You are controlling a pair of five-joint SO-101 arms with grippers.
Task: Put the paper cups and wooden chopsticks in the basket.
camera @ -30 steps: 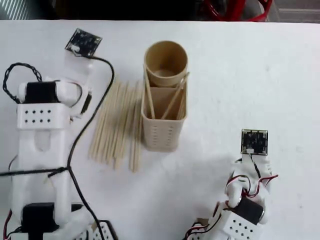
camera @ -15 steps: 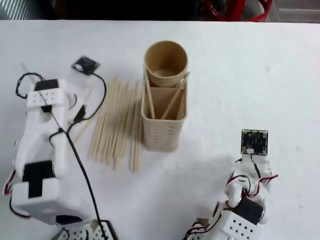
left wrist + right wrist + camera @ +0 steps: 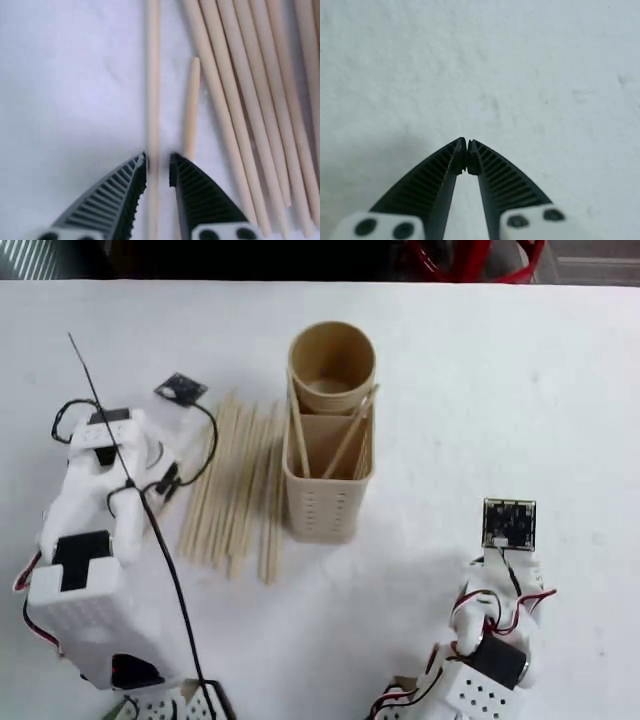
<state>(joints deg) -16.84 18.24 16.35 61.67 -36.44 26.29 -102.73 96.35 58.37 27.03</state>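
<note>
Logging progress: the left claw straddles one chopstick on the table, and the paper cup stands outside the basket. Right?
Not quite. The paper cup stands inside the basket, as the high view shows. The left claw does straddle one chopstick on the table.

A tan perforated basket (image 3: pixel 322 508) stands mid-table with a few chopsticks (image 3: pixel 350 435) leaning inside it. A tan cup (image 3: pixel 332 358) stands upright at its far end, seemingly with another nested within. A pile (image 3: pixel 235 485) of pale wooden sticks lies flat just beside the basket, roughly parallel, with one stick (image 3: pixel 152 75) slightly apart from the rest
</note>
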